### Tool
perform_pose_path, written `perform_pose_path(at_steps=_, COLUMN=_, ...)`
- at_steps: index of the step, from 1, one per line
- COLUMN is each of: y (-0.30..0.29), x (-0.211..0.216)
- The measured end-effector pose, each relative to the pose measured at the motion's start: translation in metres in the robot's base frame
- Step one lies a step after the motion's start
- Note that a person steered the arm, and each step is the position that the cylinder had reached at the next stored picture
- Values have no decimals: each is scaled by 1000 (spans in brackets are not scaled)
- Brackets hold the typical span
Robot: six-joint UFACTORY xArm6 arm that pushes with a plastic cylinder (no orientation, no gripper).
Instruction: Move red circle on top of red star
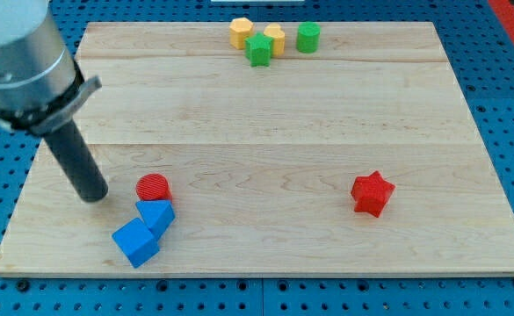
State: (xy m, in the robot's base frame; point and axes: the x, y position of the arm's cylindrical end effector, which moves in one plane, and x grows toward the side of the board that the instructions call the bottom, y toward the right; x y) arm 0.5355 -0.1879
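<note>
The red circle (153,187) lies on the wooden board at the lower left. The red star (372,193) lies far to its right, at the lower right of the board. My tip (94,197) rests on the board just left of the red circle, with a small gap between them. The dark rod rises from it up and to the left into the grey arm body.
Two blue blocks (155,216) (135,242) touch each other just below the red circle. At the view's top stand a yellow hexagon (241,32), a yellow block (274,39), a green star (258,50) and a green cylinder (307,37). The board's edge (257,272) runs along the bottom.
</note>
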Motion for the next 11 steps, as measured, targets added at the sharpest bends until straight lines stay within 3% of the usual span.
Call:
perform_pose_path(at_steps=1, y=80, x=-3)
perform_pose_path(at_steps=2, y=121, x=-20)
perform_pose_path(at_steps=4, y=123, x=-32)
perform_pose_path(at_steps=5, y=197, x=-32)
perform_pose_path(at_steps=6, y=162, x=-51)
perform_pose_path(at_steps=8, y=288, x=-59)
perform_pose_path(at_steps=11, y=267, x=-37)
